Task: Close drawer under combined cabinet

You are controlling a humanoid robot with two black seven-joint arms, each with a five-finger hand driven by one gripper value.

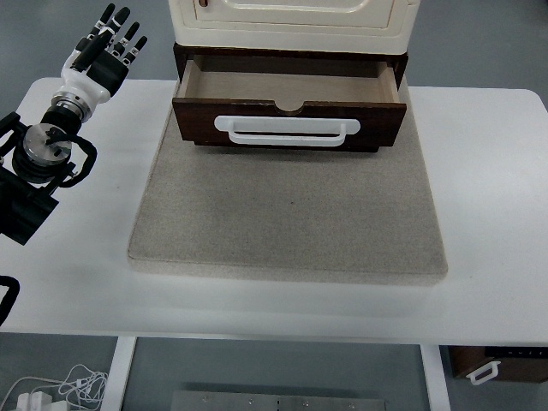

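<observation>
At the near edge, below the tabletop, a tangle of thin white cables lies on the floor at the left, and a small dark brown box with a white handle shows at the lower right. Above these spreads the flat white rectangular table, and on it lies a large beige felt-like mat, whose bare surface fills the middle of the view. Nothing stands on the mat between its near edge and the drawer front.

At the left edge the robot's left arm, black in its jointed lower part with a round silver wrist, reaches up over the table's left corner. Its white and black left hand hovers beyond the table's far-left corner, fingers spread and straight, holding nothing, and well apart from the drawer, to the drawer's left.

At the far end of the mat sits the dark brown wooden drawer, pulled out toward the camera from beneath the cream-coloured cabinet. Its front panel carries a long white bar handle and has a small half-round notch in the top edge. The drawer's pale brown inside is open to view and empty as far as it shows.
</observation>
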